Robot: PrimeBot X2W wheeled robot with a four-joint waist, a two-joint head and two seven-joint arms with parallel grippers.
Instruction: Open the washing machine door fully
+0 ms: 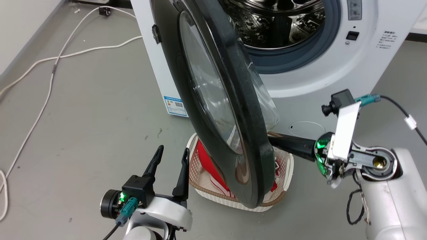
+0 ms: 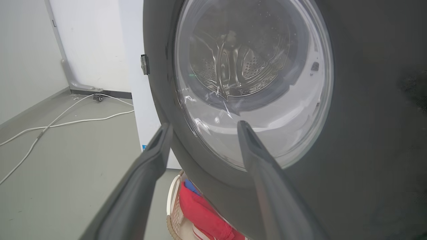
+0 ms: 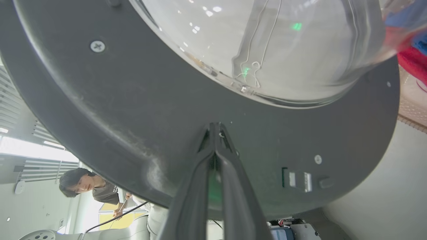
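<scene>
The washing machine (image 1: pixel 333 66) stands at the top of the head view with its steel drum exposed. Its black door (image 1: pixel 233 110) is swung out, edge-on toward me, glass bowl facing the drum side. My left gripper (image 1: pixel 170 166) is open on the door's outer side, a little short of it; in the left wrist view my left gripper (image 2: pixel 203 126) points at the door (image 2: pixel 367 133) glass. My right gripper (image 1: pixel 277 141) reaches in behind the door. The right wrist view shows my right gripper (image 3: pixel 215 126) shut, tips pressed on the door's (image 3: pixel 133 110) inner face below the bowl.
A white laundry basket (image 1: pixel 287 173) with red cloth sits on the floor under the door's lower edge. White cables (image 1: pixel 50 83) trail across the grey floor at left. A person (image 3: pixel 90 188) appears past the door's rim in the right wrist view.
</scene>
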